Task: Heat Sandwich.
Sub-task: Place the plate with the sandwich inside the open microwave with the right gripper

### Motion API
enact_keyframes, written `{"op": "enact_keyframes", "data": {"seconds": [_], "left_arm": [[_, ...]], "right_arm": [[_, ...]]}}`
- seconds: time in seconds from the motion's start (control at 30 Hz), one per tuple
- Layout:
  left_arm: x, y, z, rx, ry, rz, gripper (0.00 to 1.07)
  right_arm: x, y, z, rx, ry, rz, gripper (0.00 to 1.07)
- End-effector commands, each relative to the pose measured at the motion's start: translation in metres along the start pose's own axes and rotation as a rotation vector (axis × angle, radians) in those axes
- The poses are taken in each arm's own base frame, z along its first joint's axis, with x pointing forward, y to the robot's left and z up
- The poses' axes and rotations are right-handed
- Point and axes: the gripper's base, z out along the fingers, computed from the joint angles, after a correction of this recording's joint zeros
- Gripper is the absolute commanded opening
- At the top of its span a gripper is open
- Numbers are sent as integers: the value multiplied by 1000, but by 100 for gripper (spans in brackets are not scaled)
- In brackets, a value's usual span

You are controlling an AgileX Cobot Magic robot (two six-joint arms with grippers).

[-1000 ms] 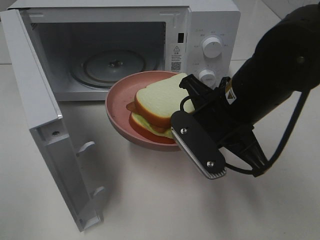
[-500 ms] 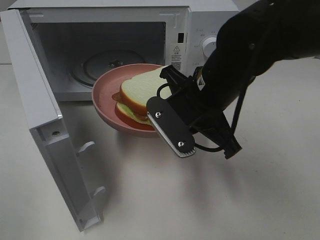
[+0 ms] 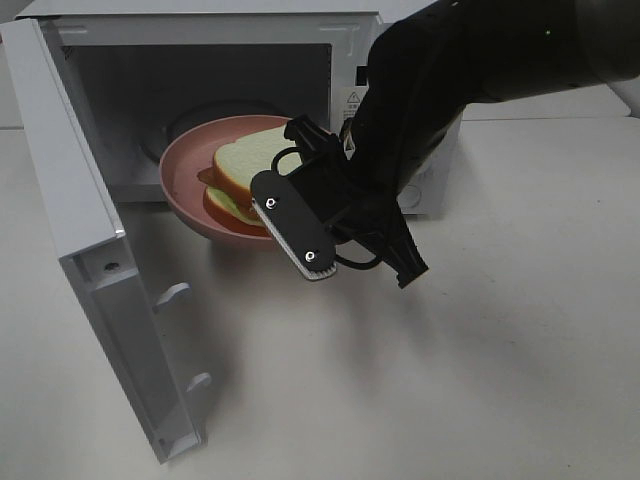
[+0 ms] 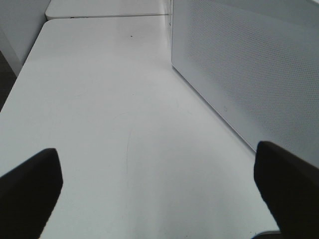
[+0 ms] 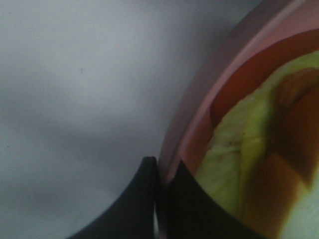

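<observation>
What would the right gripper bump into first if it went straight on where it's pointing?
The right gripper, shut on the rim of the pink plate, points down and to the left in front of the open microwave. The plate would probably reach the counter or the open door first, though depth is hard to judge.

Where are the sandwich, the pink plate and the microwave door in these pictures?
sandwich (image 3: 248, 160), high exterior view, on its top bread slice.
pink plate (image 3: 183, 166), high exterior view, on the bare inside by its left rim.
microwave door (image 3: 70, 180), high exterior view, on its open inner panel.
</observation>
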Motion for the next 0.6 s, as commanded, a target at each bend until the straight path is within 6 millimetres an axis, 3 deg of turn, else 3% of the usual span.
{"op": "enact_keyframes", "data": {"seconds": [0.03,0.6], "left_arm": [[2,0,-3,3,-33,5,100],[2,0,-3,3,-33,5,100]], "right_arm": [[1,-15,3,37,-3,7,3],[0,-53,19,37,9,68,3]]}}
